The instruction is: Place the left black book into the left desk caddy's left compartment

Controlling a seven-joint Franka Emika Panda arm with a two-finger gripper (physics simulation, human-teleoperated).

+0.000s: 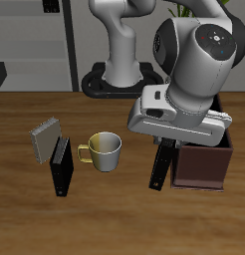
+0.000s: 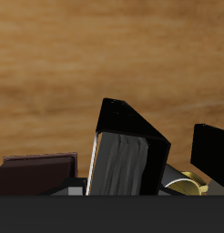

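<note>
Black and thin, the left black book (image 1: 159,166) hangs tilted beneath the gripper (image 1: 164,142), just beside the left desk caddy (image 1: 206,164) on the side facing the mug (image 1: 103,150); its lower end reaches toward the wooden table (image 1: 115,214), though contact with the surface cannot be settled from the exterior view. The wrist view shows the same book (image 2: 127,150) close up, page edges and cover filling the space directly under the hand, which suggests that the jaws are closed on its upper part; the fingertips themselves are hidden. The caddy's maroon wall (image 2: 36,171) appears beside the book in that view. A second black book (image 1: 62,167) stands near a grey speckled book (image 1: 45,141), well apart from the caddy. The step in hand is judged to be the carry, with the book raised but not yet over the box. The next move calls for more height, a shift over the caddy's rim, alignment with the narrow end section, and a straight descent before release.
</note>
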